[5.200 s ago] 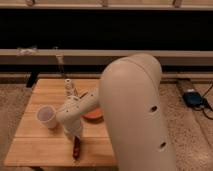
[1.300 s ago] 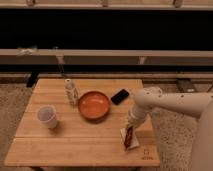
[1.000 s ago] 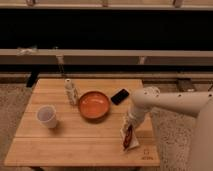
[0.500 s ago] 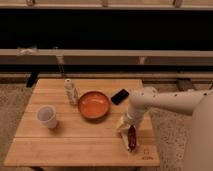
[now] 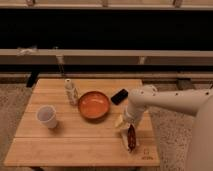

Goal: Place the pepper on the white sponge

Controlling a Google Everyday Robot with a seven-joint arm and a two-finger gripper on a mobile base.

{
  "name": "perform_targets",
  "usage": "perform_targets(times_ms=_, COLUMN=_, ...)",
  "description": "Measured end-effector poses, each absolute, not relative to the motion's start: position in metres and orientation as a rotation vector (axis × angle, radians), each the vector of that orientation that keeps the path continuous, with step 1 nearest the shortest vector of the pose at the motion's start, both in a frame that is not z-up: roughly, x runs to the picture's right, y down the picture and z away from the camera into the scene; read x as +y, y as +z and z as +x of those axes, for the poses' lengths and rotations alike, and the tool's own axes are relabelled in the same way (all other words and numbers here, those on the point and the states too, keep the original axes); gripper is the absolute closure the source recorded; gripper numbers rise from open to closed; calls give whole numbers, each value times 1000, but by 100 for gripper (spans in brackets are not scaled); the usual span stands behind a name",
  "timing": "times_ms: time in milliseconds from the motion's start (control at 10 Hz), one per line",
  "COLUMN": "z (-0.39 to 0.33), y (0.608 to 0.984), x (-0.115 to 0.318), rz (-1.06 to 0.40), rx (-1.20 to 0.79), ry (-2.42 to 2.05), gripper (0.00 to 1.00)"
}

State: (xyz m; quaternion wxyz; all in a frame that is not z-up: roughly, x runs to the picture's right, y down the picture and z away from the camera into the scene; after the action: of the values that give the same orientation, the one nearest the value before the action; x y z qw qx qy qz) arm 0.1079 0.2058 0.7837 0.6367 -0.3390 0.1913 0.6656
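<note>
End effector now above near-vertical pepper.

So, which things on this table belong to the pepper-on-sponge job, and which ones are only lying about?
Part of the job:
- pepper
- white sponge, under the pepper
- tool, just above the pepper

Only lying about:
- orange bowl
- paper cup
- black slab
- small bottle
</note>
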Motion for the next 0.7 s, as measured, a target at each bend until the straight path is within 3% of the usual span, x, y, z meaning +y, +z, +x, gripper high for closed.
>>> perform_targets(times_ms=700, z=92, y=763, x=166, rz=-704, rx=354, ry=1484, gripper=30)
